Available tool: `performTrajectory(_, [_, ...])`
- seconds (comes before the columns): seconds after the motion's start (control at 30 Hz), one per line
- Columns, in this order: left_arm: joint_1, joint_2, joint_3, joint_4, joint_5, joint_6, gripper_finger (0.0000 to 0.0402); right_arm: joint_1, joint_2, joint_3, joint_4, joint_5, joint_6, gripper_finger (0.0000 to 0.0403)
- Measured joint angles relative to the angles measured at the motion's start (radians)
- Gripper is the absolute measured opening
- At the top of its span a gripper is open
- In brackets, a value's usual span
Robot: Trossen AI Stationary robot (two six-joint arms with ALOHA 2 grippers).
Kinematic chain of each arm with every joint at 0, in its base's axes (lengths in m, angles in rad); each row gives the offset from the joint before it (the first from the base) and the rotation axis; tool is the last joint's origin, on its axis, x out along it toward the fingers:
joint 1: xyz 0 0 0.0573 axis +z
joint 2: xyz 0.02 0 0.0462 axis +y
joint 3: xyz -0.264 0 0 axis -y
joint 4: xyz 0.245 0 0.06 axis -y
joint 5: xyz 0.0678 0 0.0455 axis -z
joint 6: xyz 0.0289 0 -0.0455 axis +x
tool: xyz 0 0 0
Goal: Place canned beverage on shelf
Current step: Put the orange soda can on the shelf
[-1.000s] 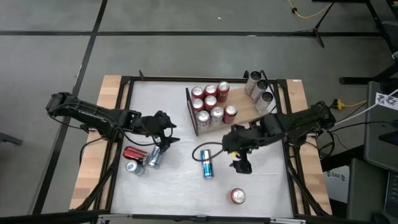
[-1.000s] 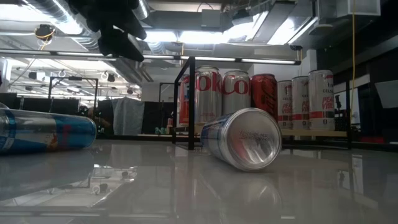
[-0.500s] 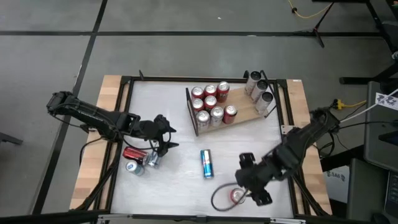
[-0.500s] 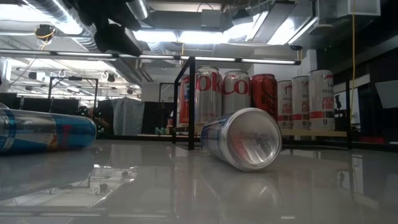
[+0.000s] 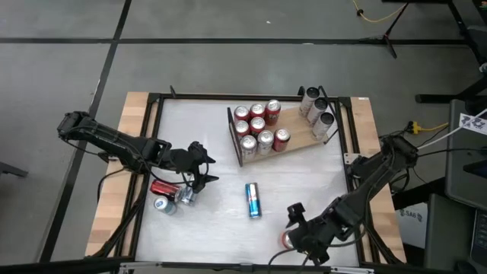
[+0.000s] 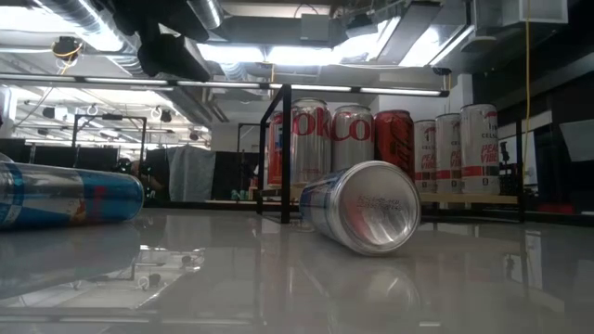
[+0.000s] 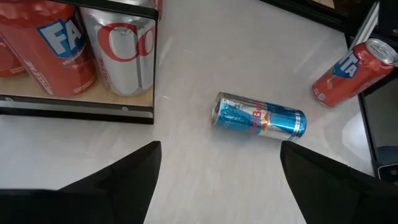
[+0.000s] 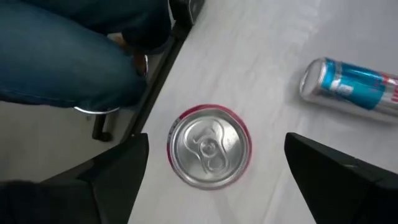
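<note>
Fingers of the right gripper [image 8: 211,180] stand wide apart above an upright red can [image 8: 209,147] near the table's front edge, with nothing between them; the can's silver top faces straight up at the wrist camera. Beyond it lies a blue slim can [image 5: 253,199] on its side, mid-table. The left gripper [image 5: 199,172] hovers open and empty over the left side, just beside a red can [image 5: 163,187] and a silver can lying there and an upright silver-topped can. The shelf [image 5: 298,137] sits at the table's far side, carrying upright red and silver cans.
</note>
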State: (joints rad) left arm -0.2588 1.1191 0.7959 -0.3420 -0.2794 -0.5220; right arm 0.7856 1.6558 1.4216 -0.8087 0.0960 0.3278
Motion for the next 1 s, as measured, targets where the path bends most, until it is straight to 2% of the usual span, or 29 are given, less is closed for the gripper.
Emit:
performTrajectory(0.23, [0.0,0.0,0.0,0.0,-0.005,0.0,0.0319,0.0,0.0,-0.068,0.066,-0.009,-0.003,0.0364])
performTrajectory(0.5, [0.0,0.0,0.0,0.0,-0.065,-0.001,0.0319,0.009,0.011,-0.115,0.127,-0.036,-0.024,0.0364])
performTrajectory(0.67, [0.0,0.0,0.0,0.0,-0.071,-0.001,0.0319,0.019,0.014,-0.152,0.195,-0.004,-0.075,0.0364])
performTrajectory(1.0, [0.0,0.0,0.0,0.0,-0.077,-0.002,0.0319,0.019,0.016,-0.154,0.219,0.025,-0.127,0.0364])
